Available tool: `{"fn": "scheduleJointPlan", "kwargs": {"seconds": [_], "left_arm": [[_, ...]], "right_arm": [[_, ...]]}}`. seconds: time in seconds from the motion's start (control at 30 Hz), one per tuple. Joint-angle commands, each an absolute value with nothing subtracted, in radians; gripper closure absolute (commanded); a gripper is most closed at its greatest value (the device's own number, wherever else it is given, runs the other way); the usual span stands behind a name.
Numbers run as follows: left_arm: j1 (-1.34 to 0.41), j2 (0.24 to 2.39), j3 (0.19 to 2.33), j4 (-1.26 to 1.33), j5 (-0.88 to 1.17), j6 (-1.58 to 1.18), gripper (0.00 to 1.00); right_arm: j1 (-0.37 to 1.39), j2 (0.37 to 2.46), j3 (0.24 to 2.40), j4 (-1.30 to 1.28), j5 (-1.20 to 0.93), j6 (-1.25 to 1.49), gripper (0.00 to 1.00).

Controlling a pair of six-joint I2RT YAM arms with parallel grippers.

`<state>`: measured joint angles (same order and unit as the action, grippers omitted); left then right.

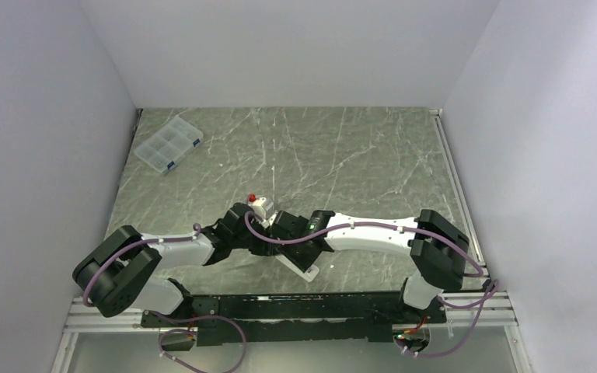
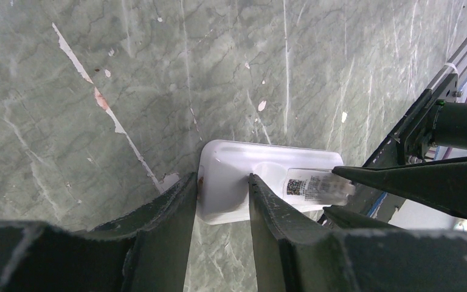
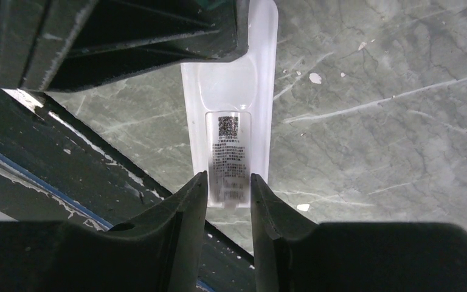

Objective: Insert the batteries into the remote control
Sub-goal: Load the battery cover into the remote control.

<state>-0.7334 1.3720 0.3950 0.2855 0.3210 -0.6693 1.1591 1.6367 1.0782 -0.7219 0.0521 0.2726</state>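
Remote control (image 3: 228,97) ends at right tool (image 3: 228,177), barely parted, grip unclear. Left wrist view shows left tool (image 2: 222,180) clamping it

Marbled table (image 1: 373,155) — compartment box (image 1: 169,144), remote control (image 3: 230,97)

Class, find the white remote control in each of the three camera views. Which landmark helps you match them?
Top external: remote control, a white sliver low centre, below where the arms meet.
Left wrist: remote control, lower centre, past the left pincer.
Right wrist: remote control, centre, label facing, past the right pincer.
Shared landmark: the green veined table.
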Motion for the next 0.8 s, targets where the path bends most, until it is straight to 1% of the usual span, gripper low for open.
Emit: {"fn": "scheduleJointPlan", "kwargs": {"seconds": [0.0,0.33,0.57,0.67,0.7,0.77], "left_arm": [[-0.735,1.389,0.408,0.285,0.345,-0.654,0.58],[-0.735,1.386,0.408,0.282,0.344,-0.653,0.58],[-0.735,1.384,0.406,0.278,0.338,-0.658,0.58],[-0.735,1.386,0.407,0.278,0.336,-0.656,0.58],[-0.736,1.387,0.407,0.278,0.336,-0.655,0.58],[-0.735,1.387,0.408,0.275,0.335,-0.655,0.58]], "right_arm": [[1.152,1.634,1.099,-0.676,0.08,0.281,0.65],[1.152,1.623,1.101,-0.672,0.078,0.289,0.61],[1.152,1.572,1.095,-0.683,0.089,0.304,0.61],[1.151,1.54,1.077,-0.683,0.092,0.318,0.64],[1.151,1.53,1.071,-0.684,0.092,0.321,0.67],[1.151,1.511,1.06,-0.684,0.089,0.33,0.77]]}}
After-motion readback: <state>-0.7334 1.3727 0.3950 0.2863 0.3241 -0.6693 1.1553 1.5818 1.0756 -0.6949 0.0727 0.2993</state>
